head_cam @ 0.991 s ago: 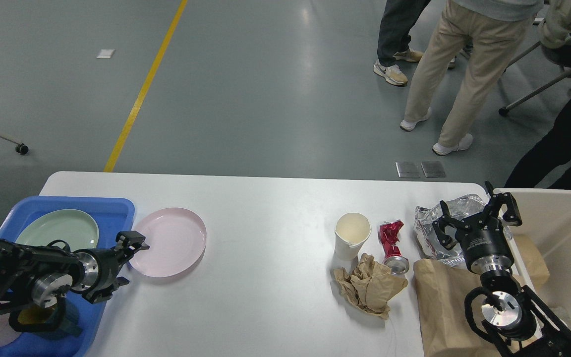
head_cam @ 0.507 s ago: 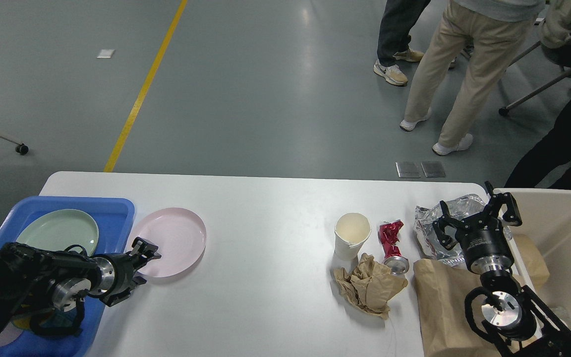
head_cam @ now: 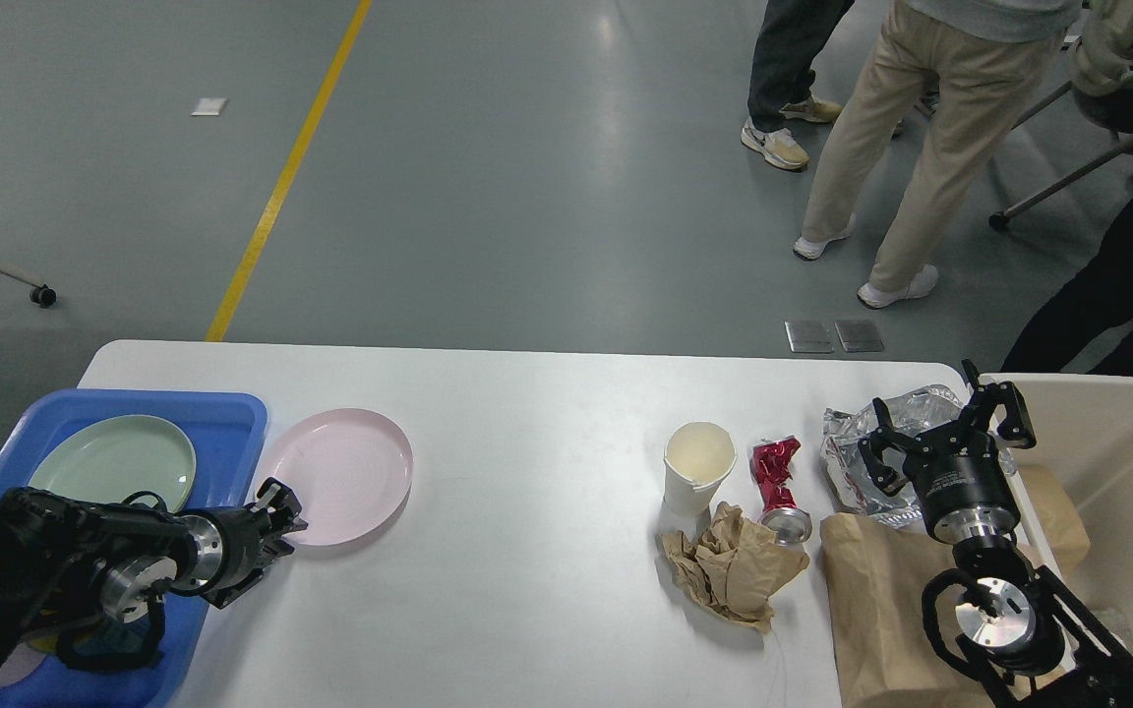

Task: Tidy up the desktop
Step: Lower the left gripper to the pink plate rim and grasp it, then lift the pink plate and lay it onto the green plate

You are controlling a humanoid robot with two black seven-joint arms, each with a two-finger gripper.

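- Where the white surface [head_cam: 527, 452] spreads across the lower half of the head view, it carries dishes on its left part and rubbish on its right.
- On the left part lies a pink plate [head_cam: 342, 474], its left edge just beside the blue tray [head_cam: 232, 418] that overhangs the surface's left end.
- Inside that tray rests a pale green plate [head_cam: 119, 460].
- The left gripper [head_cam: 276, 516] sits at the pink plate's near-left rim; its fingers look closed on the rim, though they are small and dark and I cannot tell for sure.
- On the right part stands a white paper cup [head_cam: 697, 464], upright, with a crushed red can [head_cam: 778, 484] just beside it and crumpled brown paper [head_cam: 734, 568] touching both from the near side.
- Further right lie crinkled silver foil [head_cam: 852, 433] and a flat brown paper bag [head_cam: 871, 600].
- The right gripper [head_cam: 940, 433] hangs over the foil with its fingers spread apart, gripping nothing.
- A beige bin [head_cam: 1127, 433] stands at the surface's right end.
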